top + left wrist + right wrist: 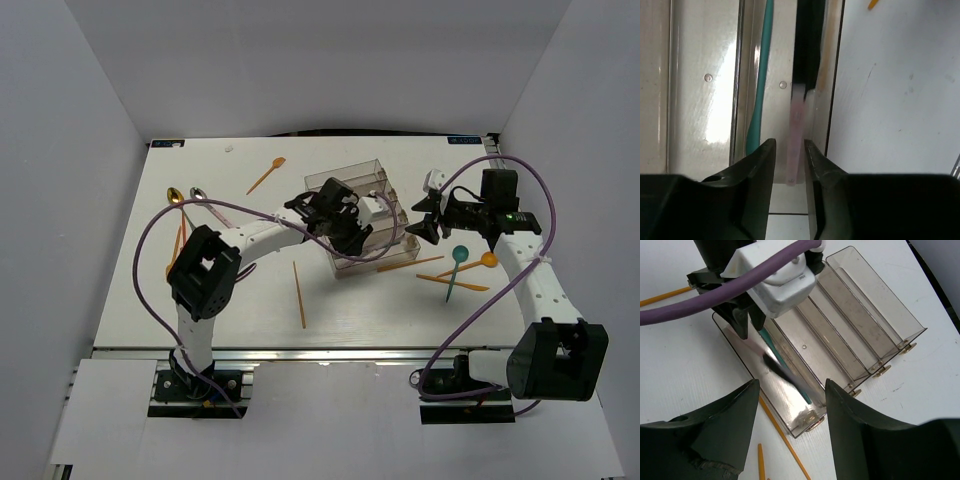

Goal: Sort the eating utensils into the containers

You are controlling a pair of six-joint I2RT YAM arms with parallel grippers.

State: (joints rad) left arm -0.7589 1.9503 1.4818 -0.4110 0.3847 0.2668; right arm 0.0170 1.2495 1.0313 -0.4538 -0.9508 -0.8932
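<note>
The clear brownish tray stands mid-table with its long compartments side by side. My left gripper hovers over its near end. In the left wrist view my left gripper is open, and a blurred utensil with a pink handle and black end hangs loose between the jaws. In the right wrist view that utensil slants into the tray beside a teal utensil, which also shows in the left wrist view. My right gripper is open and empty to the right of the tray.
Loose utensils lie on the table: an orange spoon at the back, gold and silver spoons at the left, an orange piece in front, and a teal spoon and orange pieces at the right.
</note>
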